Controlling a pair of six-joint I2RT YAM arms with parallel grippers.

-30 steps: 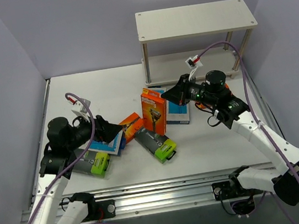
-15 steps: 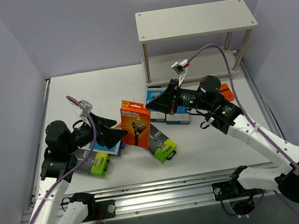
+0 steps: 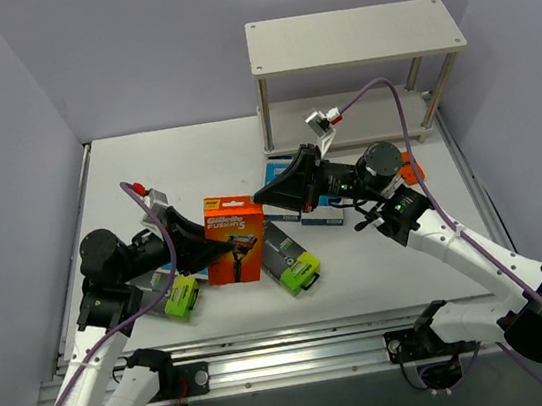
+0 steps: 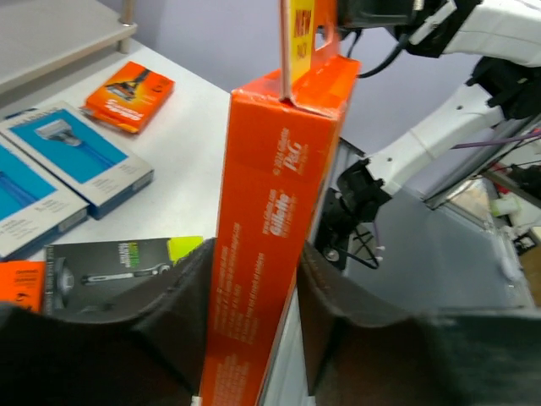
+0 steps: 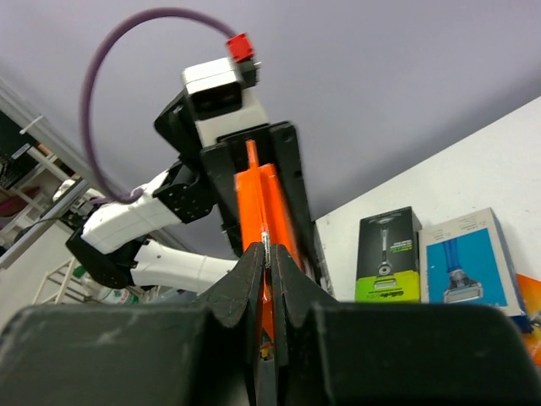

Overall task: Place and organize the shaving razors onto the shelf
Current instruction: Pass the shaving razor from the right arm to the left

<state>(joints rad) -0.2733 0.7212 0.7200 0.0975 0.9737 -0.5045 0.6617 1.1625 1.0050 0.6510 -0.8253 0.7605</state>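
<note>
Though our left fingers (image 4: pixel 173 317) and right fingers (image 5: pixel 241 283) clamp 1 orange razor pack (image 3: pixel 233 241), wrist views crop its base.

White surface (image 3: pixel 205 162): shelf (image 3: pixel 353 35) stands far right; black-and-green packs (image 3: pixel 291 256) lie near, blue packs (image 4: pixel 80 156) mid-surface, one orange pack (image 4: pixel 129 87) right.

The whole white table (image 3: pixel 195 163) is seen from a fixed camera set high behind the arm bases, looking down and forward towards the beige two-tier shelf with thin metal posts (image 3: pixel 353 35) at the far side. The left wrist view is taken at very close range, facing rightward across the table. The right wrist view is taken equally close, facing leftward and tilted slightly up. The upright orange cardboard razor pack (image 3: pixel 233 239) is shared by all three views.
</note>
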